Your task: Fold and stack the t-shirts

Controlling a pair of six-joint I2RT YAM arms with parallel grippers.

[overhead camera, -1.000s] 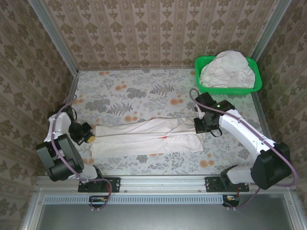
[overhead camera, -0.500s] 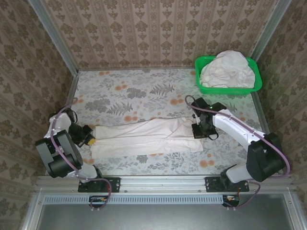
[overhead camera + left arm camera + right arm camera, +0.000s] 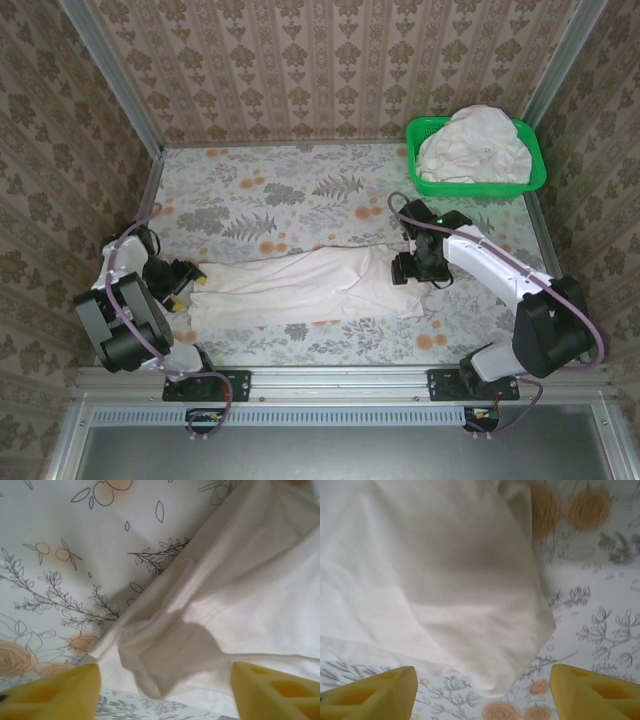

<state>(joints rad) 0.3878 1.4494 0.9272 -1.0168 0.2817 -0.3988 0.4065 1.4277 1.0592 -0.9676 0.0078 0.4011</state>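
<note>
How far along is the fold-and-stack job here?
Done: one white cotton t-shirt lies folded into a long strip. In hand: the open left end effector and right end effector sit at its ends. Remaining: crosswise folds, plus the white shirts heaped in the green plastic basket.

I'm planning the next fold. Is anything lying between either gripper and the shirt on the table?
Nothing visible. The left gripper and right gripper hang open over both ends of the folded shirt; the green basket sits away in the far right corner.
</note>
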